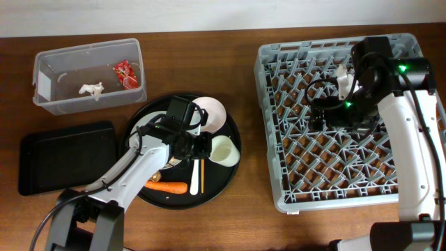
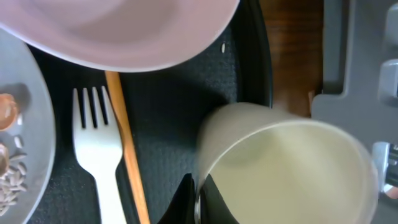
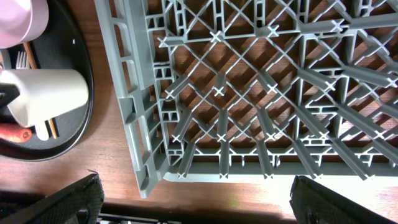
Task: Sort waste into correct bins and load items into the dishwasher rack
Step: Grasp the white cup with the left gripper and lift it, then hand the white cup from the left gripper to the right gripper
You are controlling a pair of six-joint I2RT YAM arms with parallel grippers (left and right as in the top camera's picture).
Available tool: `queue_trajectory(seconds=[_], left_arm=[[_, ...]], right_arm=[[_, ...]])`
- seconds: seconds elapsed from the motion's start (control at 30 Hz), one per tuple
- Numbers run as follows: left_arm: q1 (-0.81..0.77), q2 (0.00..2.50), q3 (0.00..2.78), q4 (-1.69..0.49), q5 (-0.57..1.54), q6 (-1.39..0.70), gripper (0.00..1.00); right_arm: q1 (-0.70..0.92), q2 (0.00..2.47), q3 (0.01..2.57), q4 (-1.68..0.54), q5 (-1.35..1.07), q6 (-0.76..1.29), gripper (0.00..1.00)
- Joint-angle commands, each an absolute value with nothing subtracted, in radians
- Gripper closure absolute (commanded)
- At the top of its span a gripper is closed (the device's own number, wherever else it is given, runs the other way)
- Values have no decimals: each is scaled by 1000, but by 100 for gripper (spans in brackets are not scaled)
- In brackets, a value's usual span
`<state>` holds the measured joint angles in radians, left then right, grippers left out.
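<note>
Left jaws pinch rim of the cream cup (image 2: 292,168)

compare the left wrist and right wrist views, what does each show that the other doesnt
Only the left wrist view shows the white plate with rice-like crumbs. Only the right wrist view shows the orange carrot and the peg grid of the dishwasher rack. Both show the cream cup, the white fork, the wooden chopstick, the pink-sided bowl and the round black tray.
</note>
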<state>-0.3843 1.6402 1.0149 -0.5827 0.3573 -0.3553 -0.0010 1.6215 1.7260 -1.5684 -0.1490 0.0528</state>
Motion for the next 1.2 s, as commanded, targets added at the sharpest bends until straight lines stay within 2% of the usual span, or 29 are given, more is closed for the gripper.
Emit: queue_trajectory(seconds=[0.0,0.17,0.27,0.33,0.5,0.57,0.77,0.9,1.17], left_arm=[[-377,1618,1013,-617,383,-350,100],[-309,1504,1044,-587,511,-335,100],[-268,1459,1048,-478,575,-342,100],[-239,1451,1048,-371,704,-405,100],[-231,1459,1048,-151,905,-532,100],[-231,1459,1048,-102,955,-569,100],[-231,1459,1048,83,1192,-688,100],[-231,1459,1048,112,1243,-716,100],[-236,1459,1048,112,1299,-728,100]], right_arm=[[6,1611,1737,-1572,-119,60,1],[4,1611,1737,-1557,-66,57,1],[5,1611,1737,-1511,-75,57,1],[5,1611,1737,-1454,-154,45,1],[7,1613,1737,-1402,-709,-293,1],[7,1613,1737,-1412,-831,-406,1],[7,1613,1737,-1469,-974,-617,2],[17,1613,1737,-1518,-1056,-746,1],[113,1613,1737,-1499,-1119,-815,1]])
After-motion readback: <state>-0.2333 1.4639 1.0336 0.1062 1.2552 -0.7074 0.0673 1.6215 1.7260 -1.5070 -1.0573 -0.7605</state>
